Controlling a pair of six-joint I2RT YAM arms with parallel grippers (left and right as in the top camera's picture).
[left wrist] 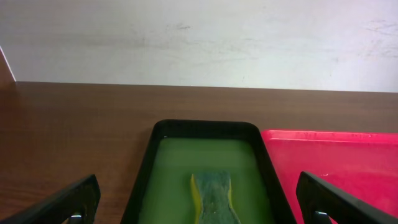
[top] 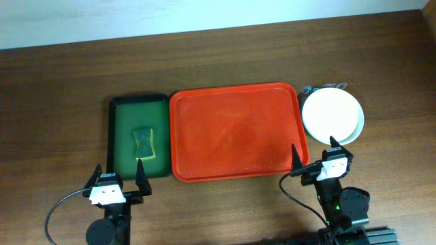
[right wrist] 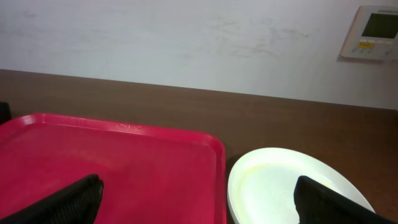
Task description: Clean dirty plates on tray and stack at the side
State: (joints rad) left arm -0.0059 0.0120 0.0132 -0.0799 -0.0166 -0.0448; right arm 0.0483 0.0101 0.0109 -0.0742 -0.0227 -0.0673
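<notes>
From overhead, a large rectangular bright red plastic tray (top: pixel 235 133) lies mid-way across a dark wooden tabletop (top: pixel 61 82), with a smaller dark green tray (top: pixel 112 136) holding a green-and-yellow sponge (top: pixel 144 143) touching its left side. A stack of round shallow plates (top: pixel 332 116), cream-white one on top, sits off the red tray just beside its right edge. Nearer the front edge, the left fingers (top: pixel 140 178) and right fingers (top: pixel 295 160) are both spread wide and pinch nothing. Only the right wrist view shows a pale wall-mounted control panel (right wrist: pixel 373 34).
</notes>
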